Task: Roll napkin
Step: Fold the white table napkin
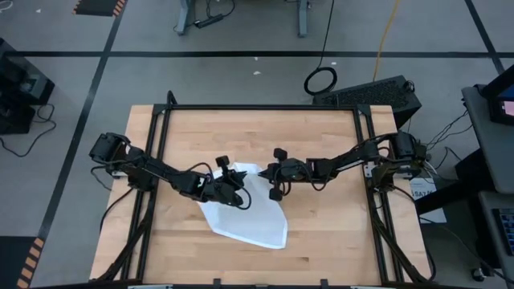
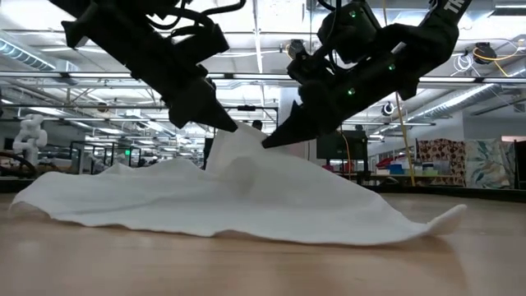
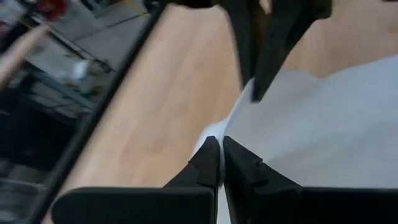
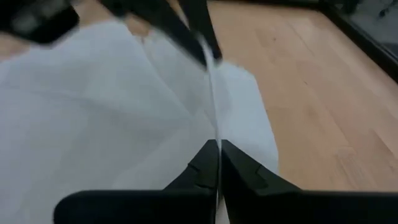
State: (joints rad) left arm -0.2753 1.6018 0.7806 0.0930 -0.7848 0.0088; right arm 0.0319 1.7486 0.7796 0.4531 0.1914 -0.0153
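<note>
Two dark grippers are met over the far edge of the napkin (image 1: 245, 210), near the middle of the wooden table (image 1: 321, 241). The left gripper (image 1: 238, 173) is seen clenched on that edge, a thin fold of white cloth being pinched between its fingers (image 3: 208, 163) in the left wrist view. The right gripper (image 1: 259, 174) is likewise clamped on the cloth just beside it; in the right wrist view a raised ridge of fabric is shown running straight into its closed fingers (image 4: 231, 163). In the low view the pinched edge is lifted into a small peak between the two gripper tips, which are angled toward each other, while the remainder of the napkin is spread on the wood, sloping down on both sides. From above, the cloth is seen lying as an irregular, crumpled sheet reaching from the grippers toward the near side of the table, with one corner pointing to the near right.
</note>
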